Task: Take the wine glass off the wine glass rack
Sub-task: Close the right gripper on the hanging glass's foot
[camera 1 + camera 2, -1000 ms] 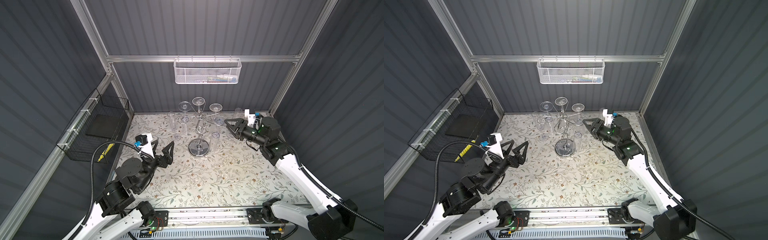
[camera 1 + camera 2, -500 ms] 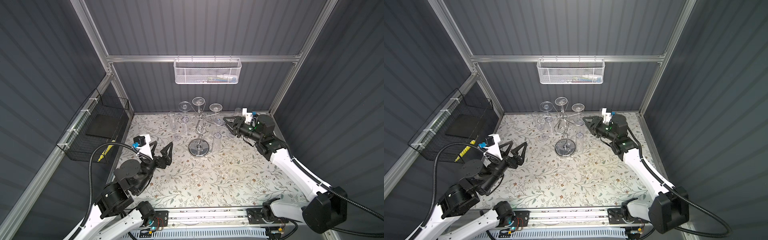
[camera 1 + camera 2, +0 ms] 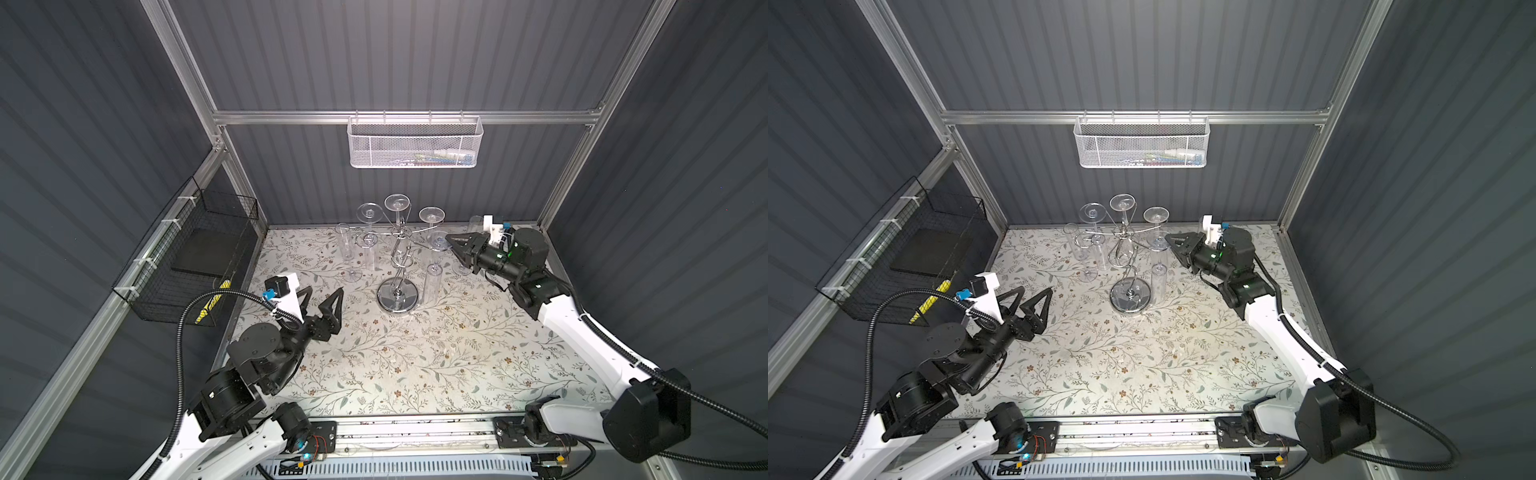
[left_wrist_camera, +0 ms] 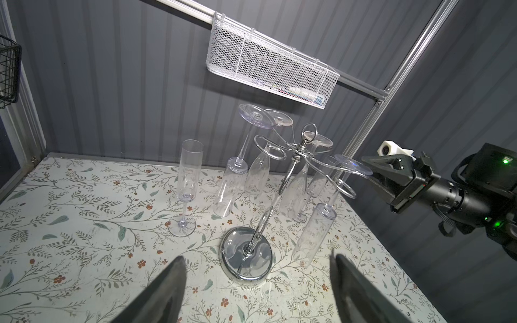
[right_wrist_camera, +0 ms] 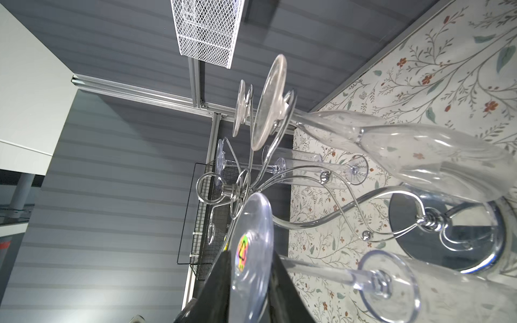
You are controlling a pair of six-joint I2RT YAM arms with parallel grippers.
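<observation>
The wine glass rack (image 3: 397, 294) stands on the floral bench (image 3: 415, 365) near the back wall. The wine glass (image 4: 314, 235) hangs bowl-down from the rack's right-hand arm, its round foot uppermost on the wire.

The right gripper (image 3: 449, 238) reaches in from the rack's right at the height of that foot. In the right wrist view its two black fingers (image 5: 279, 282) lie close on either side of the foot. Whether they press on it I cannot tell.

The left gripper (image 3: 325, 289) hangs to the left of the rack's base, clear of it, with its jaws spread wide and nothing between them.

Other glasses (image 3: 397, 203) hang foot-up from the rack's far arms. A flute (image 3: 344, 249) stands upright on the bench left of the rack.
</observation>
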